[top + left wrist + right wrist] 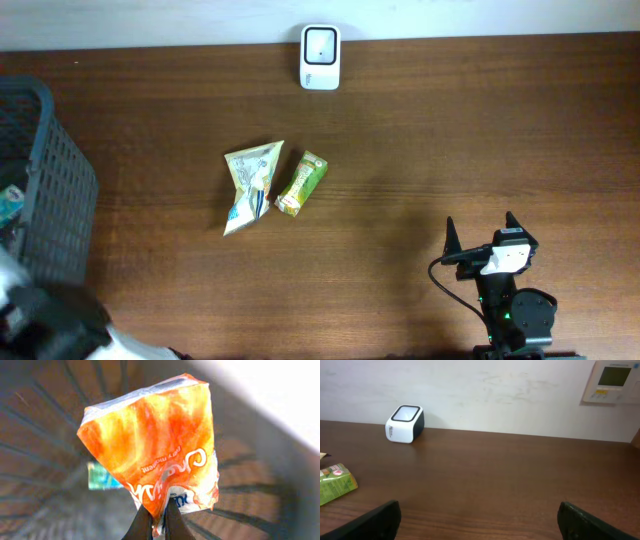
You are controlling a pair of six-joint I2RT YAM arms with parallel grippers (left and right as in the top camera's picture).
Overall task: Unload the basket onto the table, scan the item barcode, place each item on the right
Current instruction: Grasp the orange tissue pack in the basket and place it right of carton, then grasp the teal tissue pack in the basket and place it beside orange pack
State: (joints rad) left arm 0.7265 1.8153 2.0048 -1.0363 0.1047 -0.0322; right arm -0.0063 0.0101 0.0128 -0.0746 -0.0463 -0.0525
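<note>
L arm: left fingers [141, 527] are pressing together on one edge of the orange snack packet [155, 445], pinching it. Packet is held up over the basket [35, 425], print reading inverted in the wrist view. A teal item [102, 477] is lying below it. The packet is clear of the basket floor. In the overhead view the L arm is showing only as a blur at the lower left.

R arm: right fingers [377, 520] are standing spread wide, holding nothing, hovering low over the counter [510, 475] and facing the scanner [405, 423].

Progress, my est.: early. Grasp is looking done. Left to do: carry across to the scanner, turn the barcode to its window. No barcode is showing on the visible face. White-yellow packet [252, 185] and green packet [302, 183] are lying mid-counter, well apart from the scanner.
</note>
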